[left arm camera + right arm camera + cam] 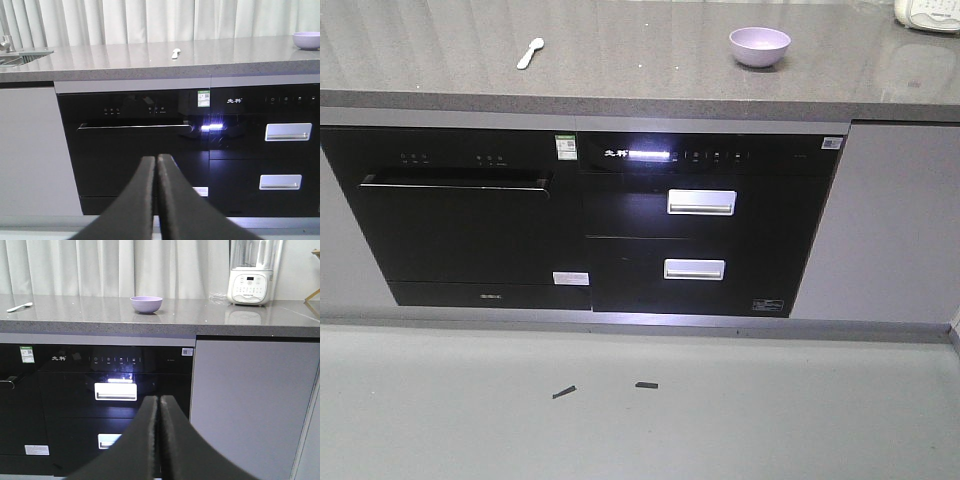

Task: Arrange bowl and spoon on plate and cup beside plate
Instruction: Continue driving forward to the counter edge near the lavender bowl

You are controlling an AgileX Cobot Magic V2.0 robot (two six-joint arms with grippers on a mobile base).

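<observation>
Both arms are hanging low, the left gripper [156, 159] and right gripper [159, 399] pressing their fingers together on nothing. The spoon [175, 52] is lying above and just right of the left one, the bowl [146, 304] above and slightly left of the right one. Plate and cup are not showing. Judging by this, each arm should be rising clear of the counter [640, 100] edge before reaching in; bare top is lying between spoon and bowl.

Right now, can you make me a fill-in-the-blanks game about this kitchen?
The purple bowl sits on the grey ____. In the front view, the spoon lies to the ____ of the bowl. The left claw and the right claw are both ____, holding nothing.
Missing words: counter, left, shut.
</observation>
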